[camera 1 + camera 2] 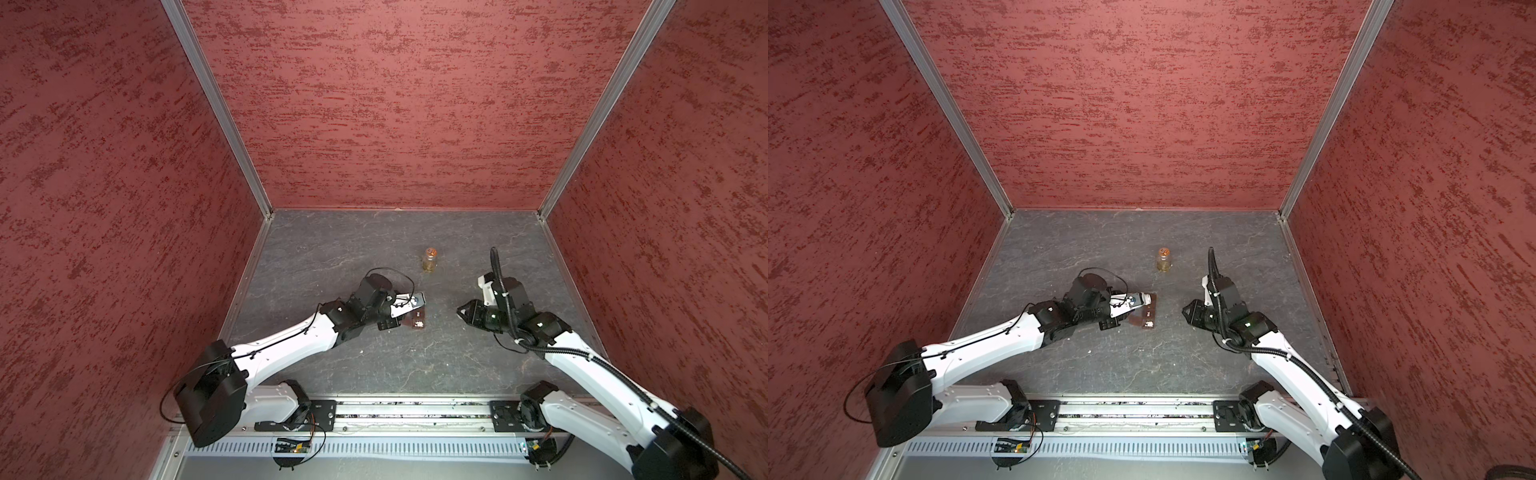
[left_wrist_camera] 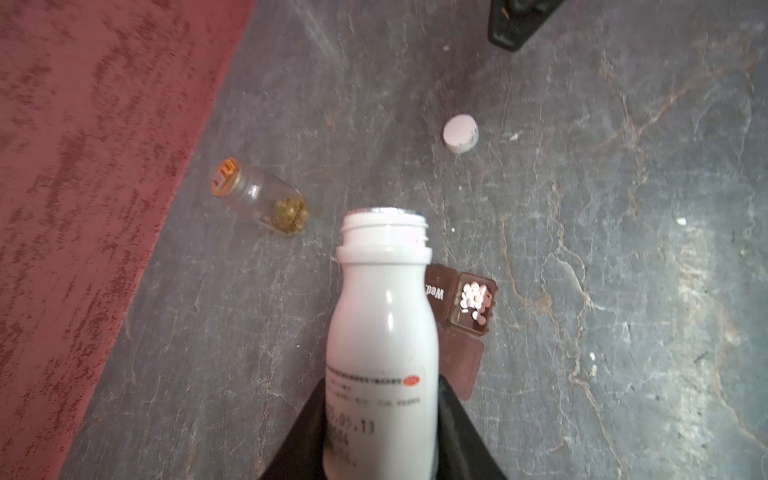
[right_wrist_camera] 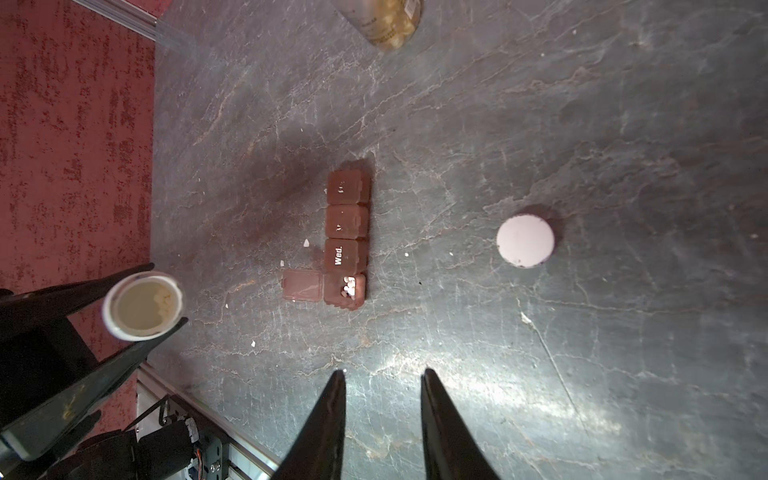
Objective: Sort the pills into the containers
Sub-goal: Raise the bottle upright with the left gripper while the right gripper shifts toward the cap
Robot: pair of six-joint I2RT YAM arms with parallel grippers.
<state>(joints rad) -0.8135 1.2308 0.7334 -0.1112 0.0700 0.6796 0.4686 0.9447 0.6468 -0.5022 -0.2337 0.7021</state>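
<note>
Four brown containers [image 3: 347,237] form one strip at the centre of both top views. Its long axis runs up the frame, and the open compartment [image 2: 467,326] holding white pills [image 2: 473,295] is at its lower end. The left claw [image 2: 382,378], clamped on the uncapped white bottle [image 2: 382,324], hangs just left of the strip and is nearer. The right claw [image 3: 384,372], tips apart and empty, sits well to the right.

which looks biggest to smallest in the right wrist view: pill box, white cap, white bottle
1. pill box
2. white bottle: only the bottle's mouth shows, nearer the camera.
3. white cap
</note>
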